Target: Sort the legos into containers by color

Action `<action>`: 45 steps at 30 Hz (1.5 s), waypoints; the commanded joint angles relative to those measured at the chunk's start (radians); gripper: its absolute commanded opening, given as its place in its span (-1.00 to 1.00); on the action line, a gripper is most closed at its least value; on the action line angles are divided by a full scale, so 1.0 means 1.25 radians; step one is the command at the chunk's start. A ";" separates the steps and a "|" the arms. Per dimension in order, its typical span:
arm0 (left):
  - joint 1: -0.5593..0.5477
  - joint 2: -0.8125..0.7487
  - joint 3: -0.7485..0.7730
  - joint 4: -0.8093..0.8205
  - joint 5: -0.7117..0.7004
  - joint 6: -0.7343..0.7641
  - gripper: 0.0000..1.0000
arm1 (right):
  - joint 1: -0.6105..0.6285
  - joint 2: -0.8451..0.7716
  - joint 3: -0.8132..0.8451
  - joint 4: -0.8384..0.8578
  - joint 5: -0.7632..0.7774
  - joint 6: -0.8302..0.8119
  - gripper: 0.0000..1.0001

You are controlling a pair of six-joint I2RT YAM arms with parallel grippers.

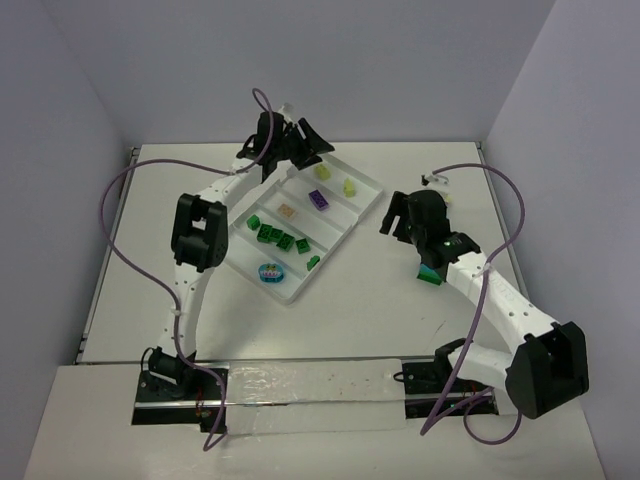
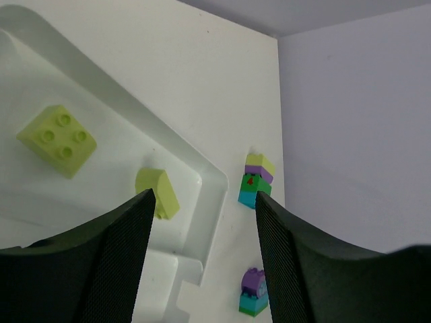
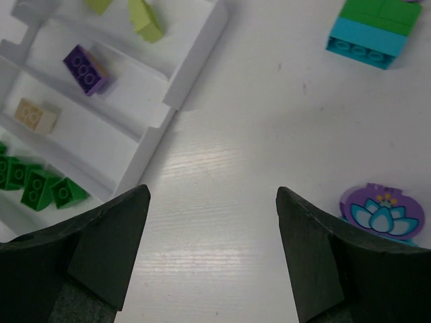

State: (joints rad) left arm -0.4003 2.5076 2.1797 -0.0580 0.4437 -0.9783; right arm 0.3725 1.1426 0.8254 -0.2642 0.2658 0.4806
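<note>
Right gripper (image 3: 212, 195): fingers spread, nothing held, over table (image 3: 269, 134) between tray (image 3: 195, 60) and right edge. Left gripper (image 2: 205, 202): likewise parted and empty, above the tray's end nearest the far edge. We count in the tray, in separate compartments: yellow-green bricks (image 2: 57, 138), purple brick (image 3: 84, 67), peach brick (image 3: 37, 114), green bricks (image 3: 40, 185). Teal clump (image 1: 270, 270): tray's end nearest the near edge. Loose toward the right edge: mixed clumps (image 2: 254, 180).
</note>
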 commanded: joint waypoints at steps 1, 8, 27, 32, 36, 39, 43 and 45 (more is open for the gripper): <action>-0.042 -0.181 -0.044 -0.037 -0.017 0.099 0.36 | -0.060 -0.024 -0.018 -0.059 0.042 0.038 0.66; -0.101 -0.390 -0.196 -0.205 -0.115 0.243 0.43 | -0.186 0.023 -0.041 -0.168 0.097 0.172 0.68; -0.155 -0.768 -0.563 -0.253 -0.203 0.280 0.45 | -0.292 0.229 -0.088 -0.054 -0.048 0.140 0.69; -0.156 -0.781 -0.581 -0.243 -0.199 0.289 0.45 | -0.264 0.274 -0.076 -0.024 -0.142 0.111 0.69; -0.156 -0.782 -0.596 -0.218 -0.184 0.282 0.44 | -0.195 0.267 -0.050 -0.045 -0.099 0.097 0.74; -0.156 -0.767 -0.594 -0.227 -0.188 0.276 0.44 | -0.159 0.250 -0.037 -0.033 -0.142 0.060 0.73; -0.156 -0.748 -0.586 -0.230 -0.181 0.275 0.44 | -0.128 0.258 -0.005 -0.014 -0.292 -0.016 0.73; -0.156 -0.741 -0.578 -0.239 -0.182 0.278 0.44 | -0.115 0.253 0.006 -0.002 -0.373 -0.051 0.72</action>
State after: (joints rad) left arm -0.5922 1.5577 1.4328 -0.3733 0.2089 -0.6418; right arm 0.1981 1.4696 0.7607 -0.3241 0.0011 0.5274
